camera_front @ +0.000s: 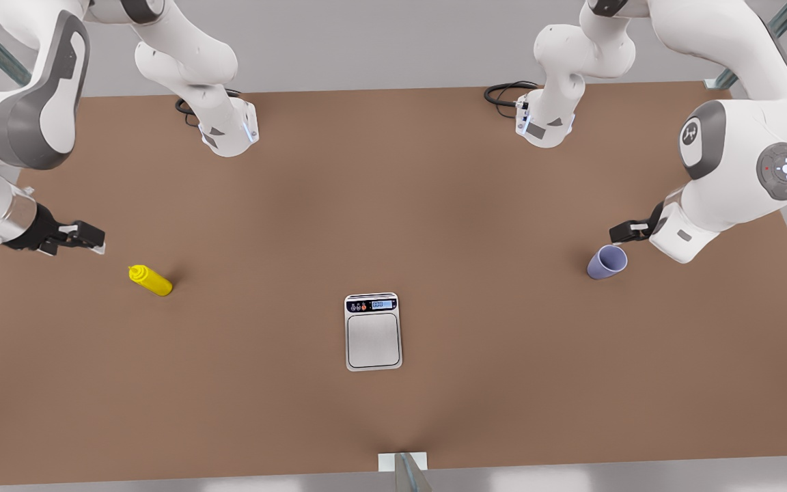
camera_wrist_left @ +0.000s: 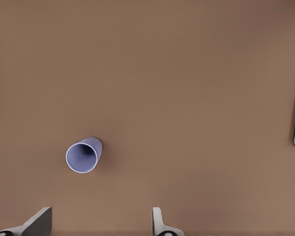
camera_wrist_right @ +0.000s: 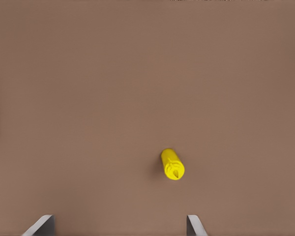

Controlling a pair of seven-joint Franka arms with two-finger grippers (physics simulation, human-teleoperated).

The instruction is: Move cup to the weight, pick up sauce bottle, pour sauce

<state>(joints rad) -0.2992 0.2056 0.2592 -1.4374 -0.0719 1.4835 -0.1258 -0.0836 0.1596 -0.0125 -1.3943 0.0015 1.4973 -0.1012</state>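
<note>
Kitchen scale (camera_front: 373, 333), nearest the camera at mid-table, bare; both grippers released above the brown tabletop (camera_front: 434, 205).

Silver-grey plate, white rim and dark display strip mark the scale. The lavender-blue cup (camera_front: 607, 262), a handleless tapered tumbler with darker inside, stands upright near the front view's right, just beside the left gripper (camera_front: 622, 232), whose fingers (camera_wrist_left: 39, 221) are spread apart and hold nothing. The yellow sauce bottle (camera_front: 150, 280), cylindrical with a pointed nozzle, stands upright at the front view's left, near the right gripper (camera_front: 89, 239), fingers (camera_wrist_right: 194, 226) likewise parted and empty. Likely risks: a finger descending off-centre could tip the light cup; the tapered wall may slip in the grasp; setting it off the plate's middle would spoil pouring.
</note>
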